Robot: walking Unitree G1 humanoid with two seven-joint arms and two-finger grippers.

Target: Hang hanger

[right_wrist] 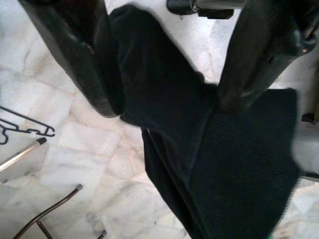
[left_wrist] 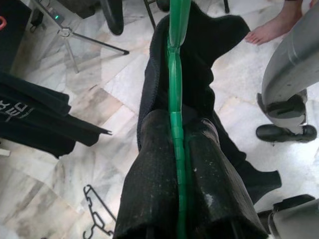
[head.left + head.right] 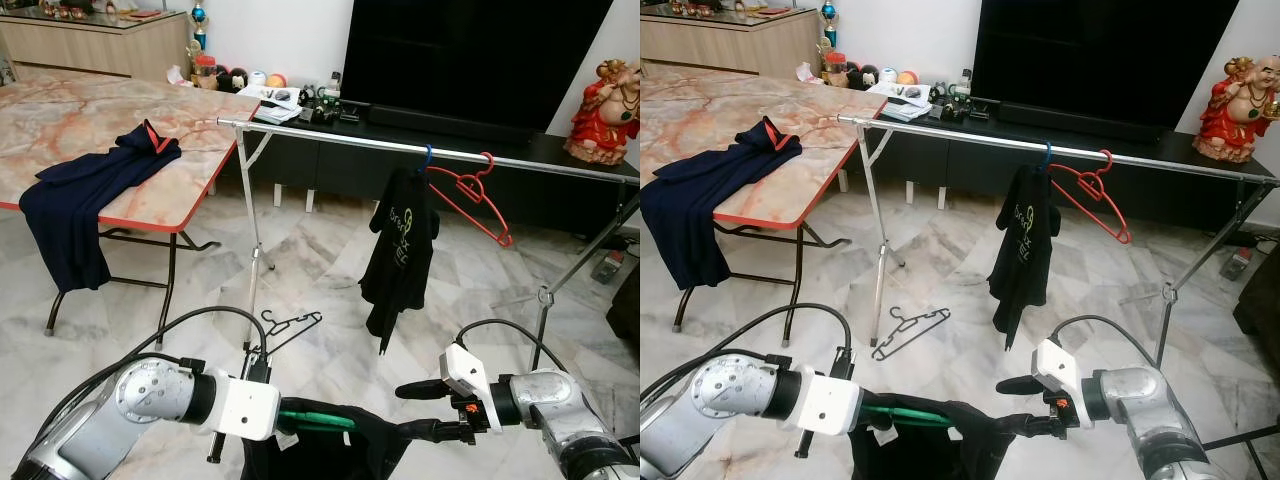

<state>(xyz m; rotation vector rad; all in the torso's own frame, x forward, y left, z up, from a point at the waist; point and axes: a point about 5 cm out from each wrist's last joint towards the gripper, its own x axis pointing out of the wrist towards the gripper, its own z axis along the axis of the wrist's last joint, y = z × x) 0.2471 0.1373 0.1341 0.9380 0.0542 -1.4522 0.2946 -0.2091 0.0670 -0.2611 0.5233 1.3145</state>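
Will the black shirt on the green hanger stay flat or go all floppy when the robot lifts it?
Probably floppy: the black shirt already sags in folds below the green hanger. The hanger looks stiff, so it should hold the shoulders. The other shirt on the rail droops likewise, so this one will likely swing.

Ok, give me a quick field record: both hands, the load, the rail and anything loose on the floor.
left hand: shut on green hanger
right hand: fingers open, either side of the black garment
load: black garment draped over green hanger, held low between the two hands
rail: carries a black shirt and an empty red hanger
floor: black wire hanger lying near the rack's leg
table: navy garment hanging over its edge
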